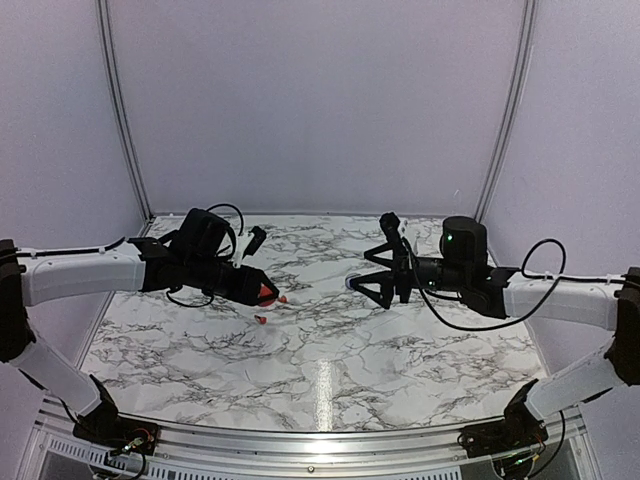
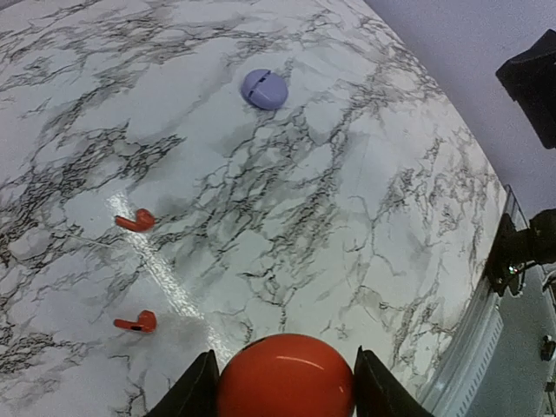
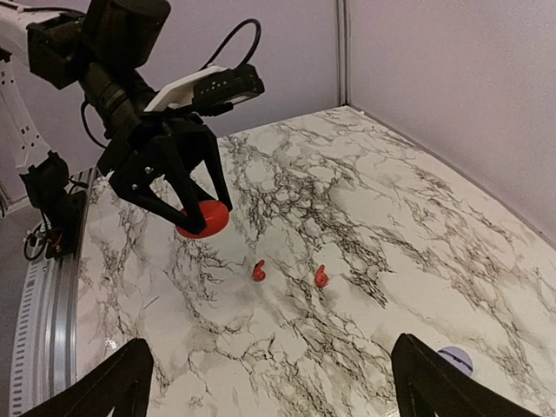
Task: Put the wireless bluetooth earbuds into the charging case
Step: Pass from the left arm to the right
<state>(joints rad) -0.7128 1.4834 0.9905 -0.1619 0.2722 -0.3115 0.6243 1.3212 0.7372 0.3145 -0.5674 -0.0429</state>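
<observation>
My left gripper (image 2: pixel 287 389) is shut on a round red charging case (image 2: pixel 287 378), held well above the marble table; the same case (image 3: pixel 204 219) shows between its black fingers in the right wrist view. Two tiny red earbuds (image 2: pixel 136 221) (image 2: pixel 137 323) lie loose on the table just beside it, a few centimetres apart (image 3: pixel 258 271) (image 3: pixel 321 277). My right gripper (image 1: pixel 385 274) hovers right of centre, open and holding nothing, facing the left gripper (image 1: pixel 262 290).
A round lavender case (image 2: pixel 265 89) lies shut on the table close to my right gripper, also at the lower right of the right wrist view (image 3: pixel 455 358). White booth walls close in the marble table (image 1: pixel 330 370) at the back and sides.
</observation>
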